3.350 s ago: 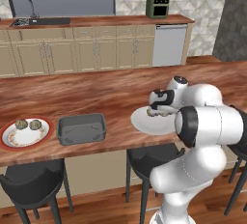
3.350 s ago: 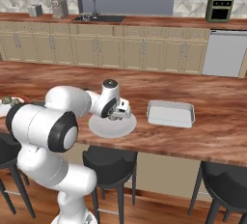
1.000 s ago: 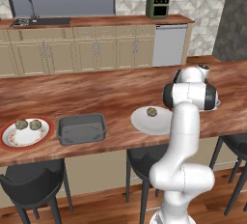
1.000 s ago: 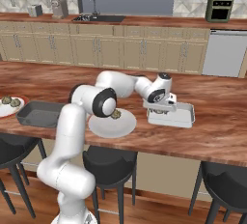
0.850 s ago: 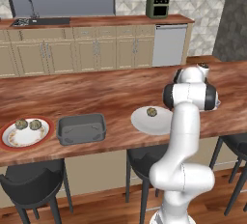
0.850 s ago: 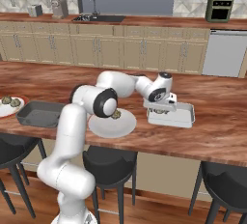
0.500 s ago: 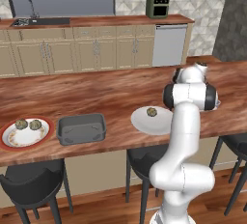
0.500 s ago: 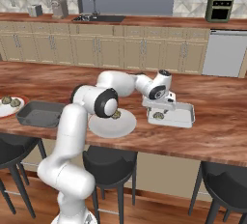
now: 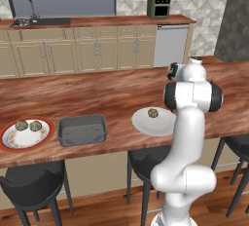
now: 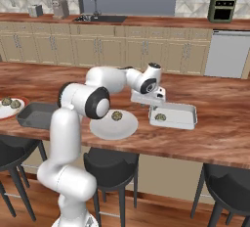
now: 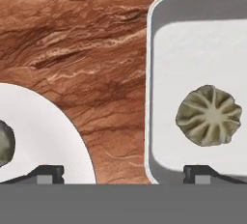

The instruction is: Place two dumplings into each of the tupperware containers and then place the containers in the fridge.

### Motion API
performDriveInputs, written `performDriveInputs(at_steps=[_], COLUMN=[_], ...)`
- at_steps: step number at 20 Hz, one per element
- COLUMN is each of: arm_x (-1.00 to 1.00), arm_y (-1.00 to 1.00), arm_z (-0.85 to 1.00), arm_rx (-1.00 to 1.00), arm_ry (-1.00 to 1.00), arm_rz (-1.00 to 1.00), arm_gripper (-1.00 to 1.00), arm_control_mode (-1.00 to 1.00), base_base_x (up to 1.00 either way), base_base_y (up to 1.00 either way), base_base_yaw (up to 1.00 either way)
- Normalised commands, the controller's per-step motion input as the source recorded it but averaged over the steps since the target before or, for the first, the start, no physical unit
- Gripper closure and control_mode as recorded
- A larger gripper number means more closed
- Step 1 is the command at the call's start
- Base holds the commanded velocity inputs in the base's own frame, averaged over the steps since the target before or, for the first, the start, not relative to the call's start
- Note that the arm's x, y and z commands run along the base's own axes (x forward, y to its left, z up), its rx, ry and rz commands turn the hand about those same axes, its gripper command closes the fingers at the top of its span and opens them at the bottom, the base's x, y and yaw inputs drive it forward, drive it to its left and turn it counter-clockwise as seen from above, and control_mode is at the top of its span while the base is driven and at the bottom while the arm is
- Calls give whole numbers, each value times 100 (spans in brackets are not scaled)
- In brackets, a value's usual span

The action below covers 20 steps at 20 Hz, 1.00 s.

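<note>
One dumpling [image 11: 209, 115] lies alone on the floor of the paler tupperware container [image 10: 185, 120], loose and touching none of its walls. That tray sits on the worktop [image 10: 219, 138] just beside the white plate [image 10: 105, 129], where a second dumpling [image 10: 116, 116] waits. The two other dumplings [image 9: 27, 125] sit on the red-rimmed plate [image 9: 10, 143] at the far end, with the dark grey container [image 9: 81, 130] between that plate and the white one. I cannot find the fridge in these views.

My gripper [image 10: 155, 100] hangs over the near edge of the pale tray with its jaws spread wide and nothing between them. In the hand view one fingertip [image 11: 47, 174] lines up over the white plate and the other over the tray, so I straddle the tray's rim.

I judge the step in hand to be clearing away from this first drop and going for the dumpling on the white plate. To do it well, I want to lift straight up before swinging, so a fingertip does not catch the flared rim and drag the tray. Then I should centre the jaws over the plate's dumpling, come down vertically, and close gently: it looks round and lumpy, and it may roll off the smooth plate if I nudge it from one side. The pale tray needs one more.
</note>
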Motion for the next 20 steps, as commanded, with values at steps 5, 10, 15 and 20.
performDriveInputs(at_steps=[5,10,15,20], arm_x=[-43,-45,0,39], arm_y=[100,90,46,12], arm_z=[8,11,3,-7], arm_rx=[-5,-4,0,0], arm_ry=[0,0,0,0], arm_rz=[-4,-3,0,0], arm_gripper=[-100,-100,-100,-100], arm_control_mode=[-100,-100,-100,-100], base_base_x=[0,0,0,0], base_base_y=[0,0,0,0], base_base_yaw=[0,0,0,0])
